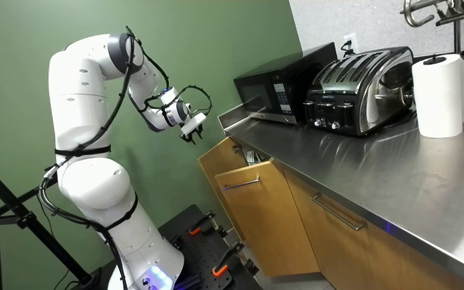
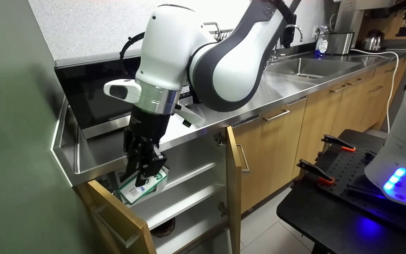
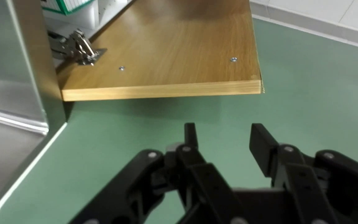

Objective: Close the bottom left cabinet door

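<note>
Plainly open: left cupboard door (image 2: 123, 218)

Here, the left cupboard door stands open, just past seven o'clock in an exterior view; in the wrist view its inner face lies toward eleven o'clock from the gripper (image 3: 224, 133). The gripper is about half open and closing, apart from the door, green wall (image 3: 315, 112) showing through its gap. A second open door (image 1: 268, 221) is at five o'clock in both exterior views. A white-and-green box (image 2: 146, 188) inside the cupboard (image 2: 189, 201) is partly hidden by the gripper in an exterior view. On the steel counter (image 1: 361, 173), a microwave (image 1: 256, 96) is at one o'clock in an exterior view.
</note>
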